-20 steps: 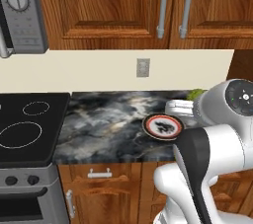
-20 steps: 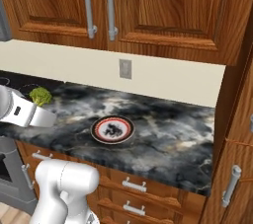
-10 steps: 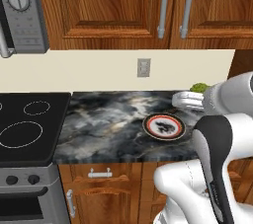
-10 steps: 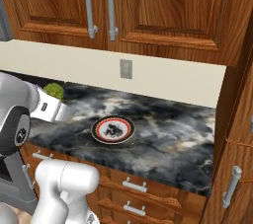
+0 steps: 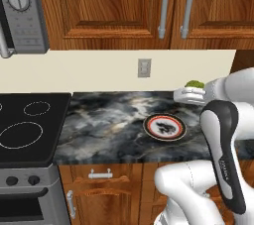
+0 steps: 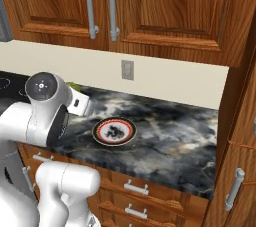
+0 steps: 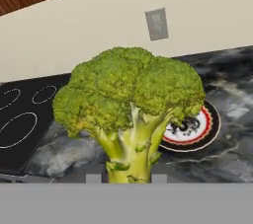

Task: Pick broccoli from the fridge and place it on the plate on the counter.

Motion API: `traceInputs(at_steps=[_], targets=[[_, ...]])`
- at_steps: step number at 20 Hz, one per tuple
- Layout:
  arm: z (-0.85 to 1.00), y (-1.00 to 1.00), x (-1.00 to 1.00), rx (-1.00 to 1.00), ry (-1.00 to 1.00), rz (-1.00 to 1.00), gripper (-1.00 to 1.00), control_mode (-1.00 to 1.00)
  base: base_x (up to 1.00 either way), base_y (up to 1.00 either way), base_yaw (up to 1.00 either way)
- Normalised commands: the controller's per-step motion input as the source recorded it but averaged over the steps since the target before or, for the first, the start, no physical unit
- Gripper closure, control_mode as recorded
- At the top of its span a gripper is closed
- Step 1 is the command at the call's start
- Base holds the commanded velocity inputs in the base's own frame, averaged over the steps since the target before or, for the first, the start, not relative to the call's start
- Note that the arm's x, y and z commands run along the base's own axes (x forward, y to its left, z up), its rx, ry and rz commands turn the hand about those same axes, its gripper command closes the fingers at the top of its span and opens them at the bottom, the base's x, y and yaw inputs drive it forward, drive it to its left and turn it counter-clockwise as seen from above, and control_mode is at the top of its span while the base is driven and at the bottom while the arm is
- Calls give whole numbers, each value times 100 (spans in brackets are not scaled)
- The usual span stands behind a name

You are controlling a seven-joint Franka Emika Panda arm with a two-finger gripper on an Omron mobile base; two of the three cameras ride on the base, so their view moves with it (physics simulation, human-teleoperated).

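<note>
A: Closest in the hand view?

B: The broccoli (image 7: 129, 104), upright, its stalk pinched at the bottom edge by the hand (image 7: 123, 178), which is shut tight on it. Only the finger tips (image 7: 93, 178) peek up beside the stalk.

A: And from the base?

B: The left base view shows the broccoli (image 5: 194, 84) as a green lump on the hand (image 5: 186, 93), held above the counter (image 5: 109, 125) just right of and behind the plate (image 5: 164, 126). The right base view shows only a green sliver (image 6: 74, 87) behind the arm's big joint, left of the plate (image 6: 114, 131).

A: Farther back?

B: The stovetop (image 5: 27, 127) left of the counter, a wall outlet (image 5: 144, 68), the wooden cabinets (image 5: 134, 3), and a microwave (image 5: 22, 13) that the left base view catches.
</note>
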Motion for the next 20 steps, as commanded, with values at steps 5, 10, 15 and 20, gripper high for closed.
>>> traceInputs(at_steps=[5,10,15,20], targets=[[-32,-11,54,6,1,14,100,-100,0,0,0],[-50,-21,39,2,5,16,100,-100,0,0,0],[-54,-17,28,0,8,14,100,-100,0,0,0],[-52,-10,26,-3,13,12,100,-100,0,0,0]])
